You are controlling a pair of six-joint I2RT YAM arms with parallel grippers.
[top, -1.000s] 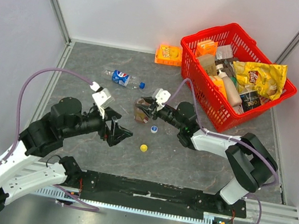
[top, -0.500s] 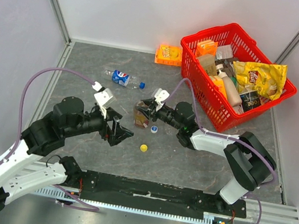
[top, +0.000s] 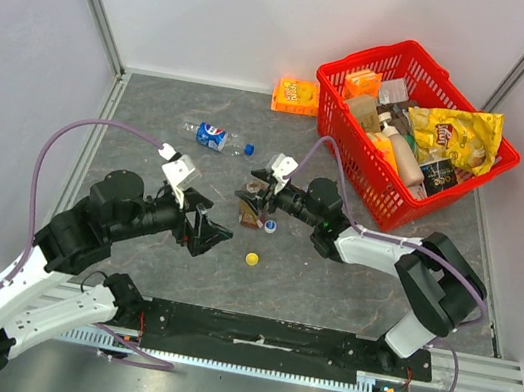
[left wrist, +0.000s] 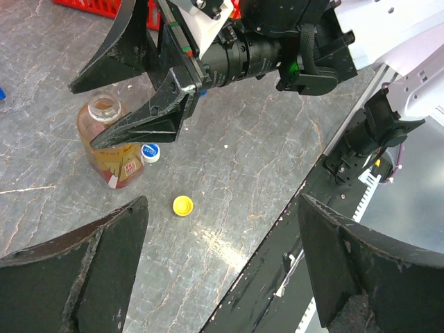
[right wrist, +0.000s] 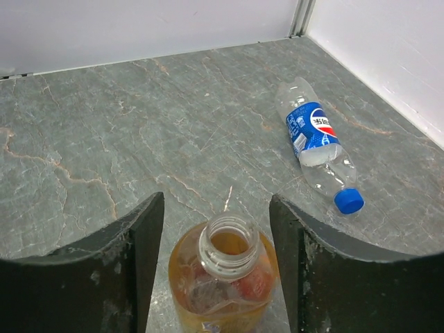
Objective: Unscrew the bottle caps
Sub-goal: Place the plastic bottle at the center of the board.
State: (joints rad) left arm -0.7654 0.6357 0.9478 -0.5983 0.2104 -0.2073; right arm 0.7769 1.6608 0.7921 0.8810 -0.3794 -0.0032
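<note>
The right gripper (right wrist: 215, 208), jaws apart, flanked the upright, uncapped amber bottle (right wrist: 223, 295); the yellow cap (left wrist: 182, 205) lay nearer. The left gripper (left wrist: 222, 208) hung open. Retreating straight back should avoid tipping it. The far-left bottle (right wrist: 313, 135) was capped.

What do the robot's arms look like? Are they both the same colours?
Yes, they match. The left arm and right arm have chunky white parts low down and black round joints further along. A purple cable loops along each. The left gripper and right gripper each have two black, pointy, scuffed fingers, with a small white camera box behind.
</note>
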